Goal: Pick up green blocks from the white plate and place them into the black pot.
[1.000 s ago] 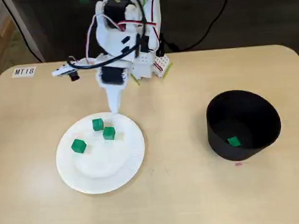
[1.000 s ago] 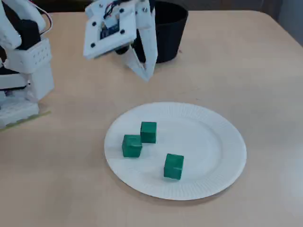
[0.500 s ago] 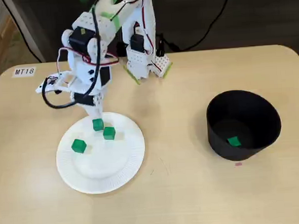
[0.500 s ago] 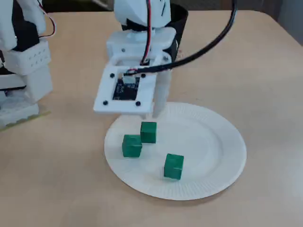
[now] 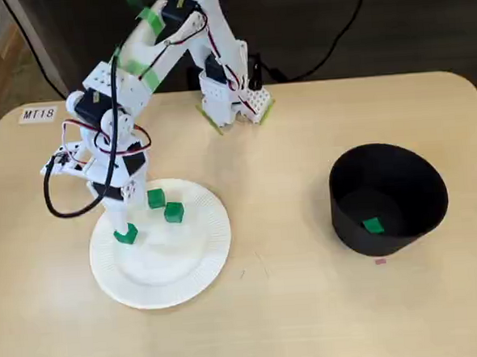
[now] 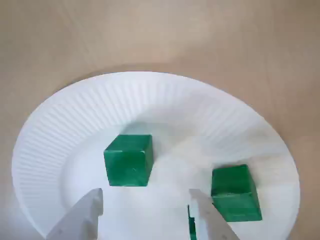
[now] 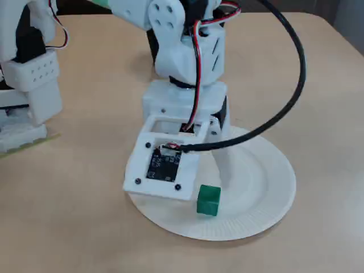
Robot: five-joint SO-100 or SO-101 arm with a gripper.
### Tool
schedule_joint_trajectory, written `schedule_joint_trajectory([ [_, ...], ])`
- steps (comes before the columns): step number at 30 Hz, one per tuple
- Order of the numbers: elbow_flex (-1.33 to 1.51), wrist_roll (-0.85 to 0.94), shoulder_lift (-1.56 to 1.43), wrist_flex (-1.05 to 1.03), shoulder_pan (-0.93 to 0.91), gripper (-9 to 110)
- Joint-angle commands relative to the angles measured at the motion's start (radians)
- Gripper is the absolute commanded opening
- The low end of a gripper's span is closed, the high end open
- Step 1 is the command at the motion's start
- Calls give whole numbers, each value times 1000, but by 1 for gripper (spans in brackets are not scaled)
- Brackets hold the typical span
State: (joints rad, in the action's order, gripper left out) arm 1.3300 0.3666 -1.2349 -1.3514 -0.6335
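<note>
**Open gripper low over the plate, one green block just ahead of the gap**

In the wrist view the gripper [image 6: 145, 195] is released. Its left finger [image 6: 82, 215] and right finger [image 6: 205, 220] stand well apart, and nothing is held between them.

After the left finger comes the middle block [image 6: 128, 161]. It lies on the white plate [image 6: 150, 100] just beyond the fingertips and apart from both. It is in line with the gap, a little toward the left finger. Its near face looks square to the gripper, so its side faces run roughly parallel to the fingers. As a cube it has no long axis to mind.

Next, a green sliver [image 6: 192, 227] shows at the inner edge of the right finger. I cannot tell if it is a third block, or whether it touches the finger. The right block [image 6: 235, 194] lies outside the gap, to the right of that finger, near it but apart.

In a fixed view from above, the plate is on the left of the table [image 5: 295, 304]. The black pot [image 5: 416, 176] stands well apart on the right, with a lone block [image 5: 373, 225] on its bottom.

In my judgement the coming move depends on one fact: the middle block is ahead of the gap, not yet inside it. The gripper needs to go forward and down before closing. The right finger could push the sliver or the right block on the way.
</note>
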Motion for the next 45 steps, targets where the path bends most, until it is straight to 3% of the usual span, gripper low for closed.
schedule_joint_trajectory([
  [1, -87, 5, 25, 2, -2, 25],
  [14, -199, -23, 163, -14, -12, 21],
  [21, -242, -64, 230, -6, -8, -2],
  [31, -282, -83, 103, -6, 69, -2],
  [36, -256, -206, -219, -15, 264, -2],
  [45, -124, -503, -525, 232, 974, -2],
])
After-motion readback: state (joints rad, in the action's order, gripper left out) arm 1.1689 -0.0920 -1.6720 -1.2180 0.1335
